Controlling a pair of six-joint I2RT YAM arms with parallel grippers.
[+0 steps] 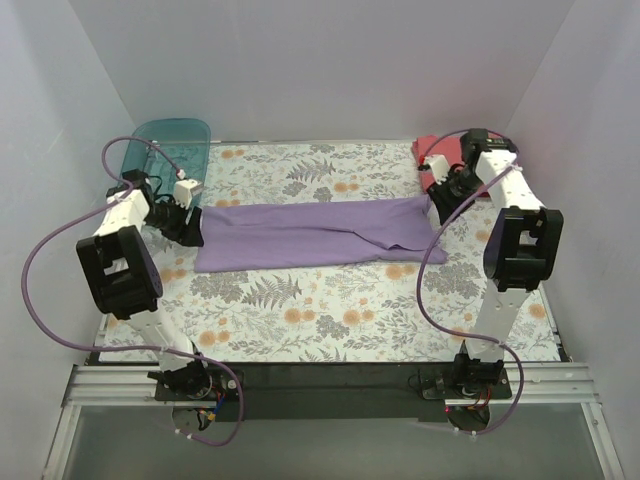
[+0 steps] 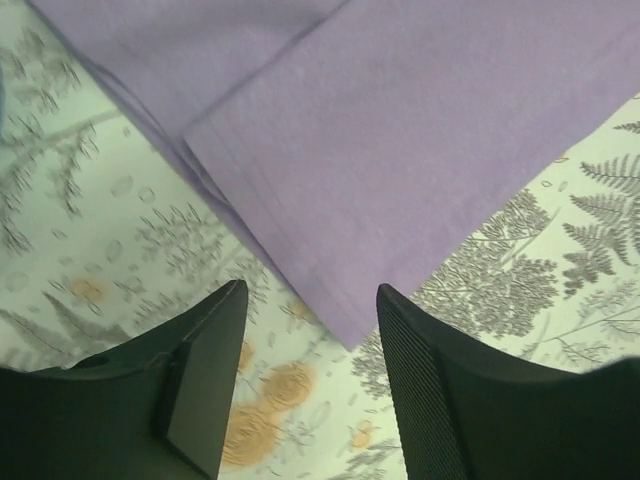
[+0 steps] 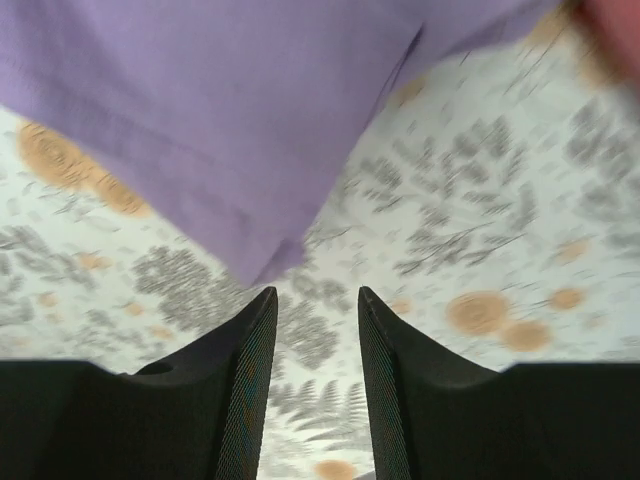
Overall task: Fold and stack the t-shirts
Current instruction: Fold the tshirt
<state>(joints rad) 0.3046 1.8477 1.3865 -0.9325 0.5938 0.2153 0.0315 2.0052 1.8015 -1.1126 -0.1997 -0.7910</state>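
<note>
The lavender-purple t-shirt lies folded into a long flat band across the middle of the floral table. My left gripper is open at its left end; in the left wrist view the shirt's corner lies just ahead of the empty jaws. My right gripper is open at the shirt's right end; the right wrist view shows a purple corner just ahead of the fingertips. The coral-red shirt lies at the back right, partly hidden by the right arm.
A teal translucent bin stands at the back left corner, behind the left arm. White walls enclose the table on three sides. Purple cables loop from both arms. The black base rail runs along the near edge.
</note>
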